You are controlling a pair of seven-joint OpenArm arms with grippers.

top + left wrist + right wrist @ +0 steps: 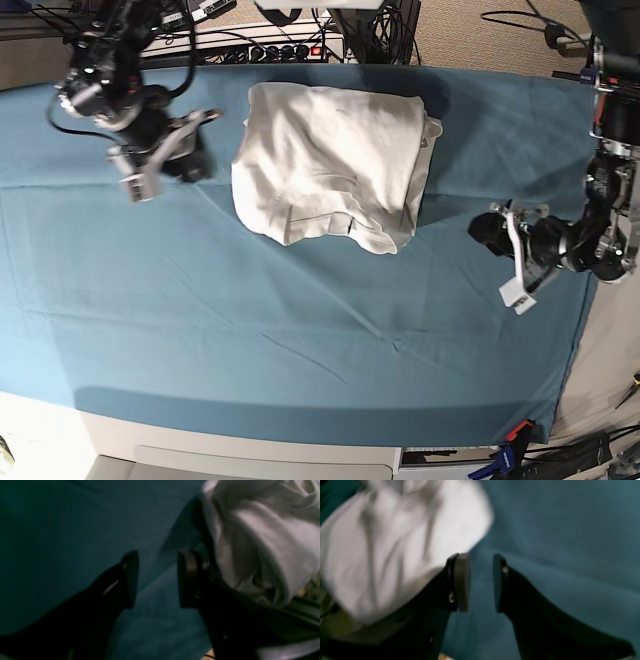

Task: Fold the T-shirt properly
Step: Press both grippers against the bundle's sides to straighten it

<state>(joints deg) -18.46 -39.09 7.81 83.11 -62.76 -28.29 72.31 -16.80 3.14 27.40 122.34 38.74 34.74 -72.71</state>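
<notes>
The white T-shirt (pixel 330 160) lies bunched in a rough rectangle on the teal cloth, at the back middle of the table. My right gripper (pixel 170 150) hovers to its left, apart from it. In the right wrist view that gripper (pixel 481 565) is open with only cloth between its pads, and the T-shirt (pixel 395 542) is off to the left. My left gripper (pixel 512 255) is to the shirt's right, nearer the table's right edge. It stands open (pixel 158 562) and empty, with the T-shirt (pixel 262 542) at the upper right of its view.
The teal table cloth (pixel 300 330) covers the whole table. Cables and a power strip (pixel 270 45) lie beyond the front edge, at the right. The table's right edge (pixel 585 330) is close to my left arm.
</notes>
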